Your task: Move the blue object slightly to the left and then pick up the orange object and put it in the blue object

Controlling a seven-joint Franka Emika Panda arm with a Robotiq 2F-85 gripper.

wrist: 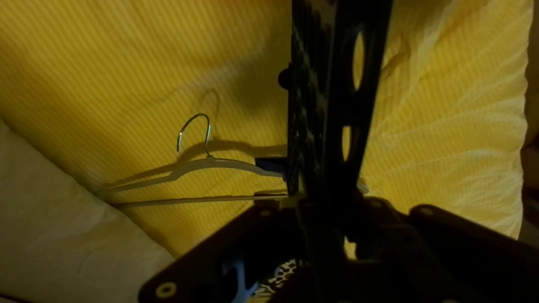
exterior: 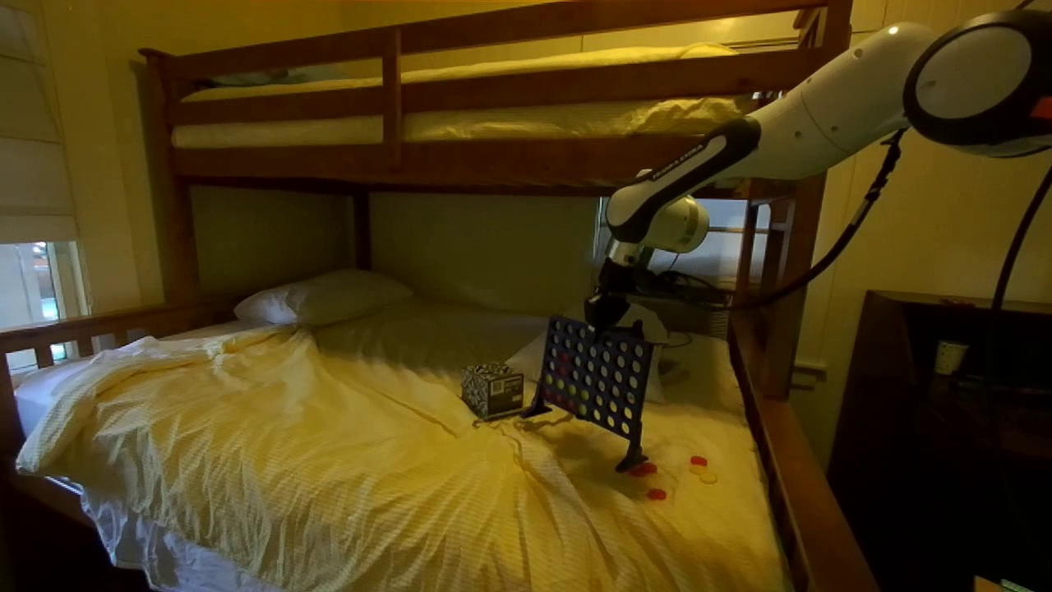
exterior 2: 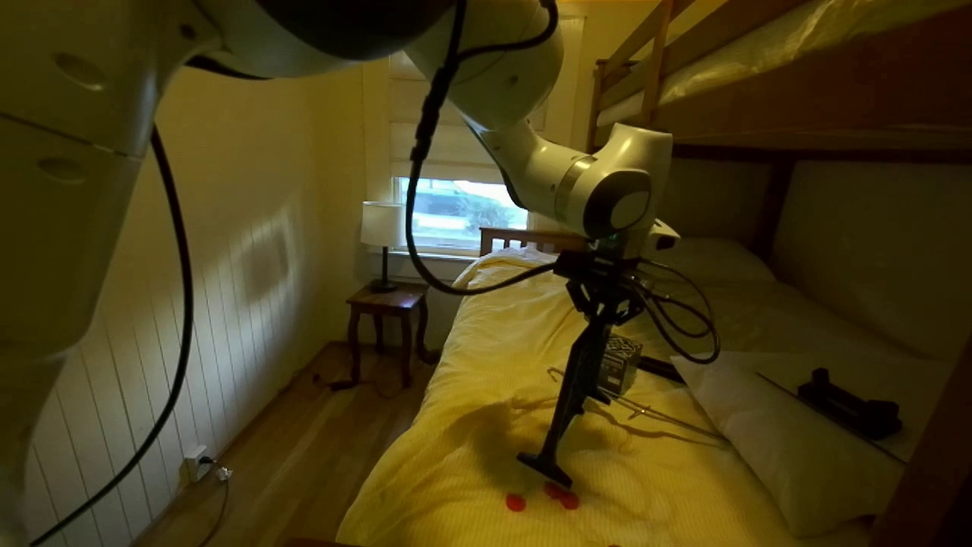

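Note:
The blue object is a dark-blue grid rack with round holes and feet (exterior: 593, 376). It stands out over the yellow bedding in both exterior views (exterior 2: 575, 384). My gripper (exterior: 602, 322) is at its top edge, pointing down. In the wrist view the jaws (wrist: 326, 206) are closed around the rack's edge (wrist: 337, 105). The rack looks tilted in an exterior view; I cannot tell whether its feet touch the bed. Red-orange discs (exterior: 656, 494) lie on the bedding near its near foot, also here (exterior 2: 515, 502). Which disc is the orange object is unclear.
A small patterned dark box (exterior: 493, 390) sits beside the rack. A hanger (wrist: 210, 163) lies on the bedding under it. Pale yellow discs (exterior: 705, 476) lie near the red ones. A pillow (exterior 2: 797, 448) carries a black object (exterior 2: 849, 406). A wooden bed rail (exterior: 809, 493) and upper bunk (exterior: 493, 160) bound the space.

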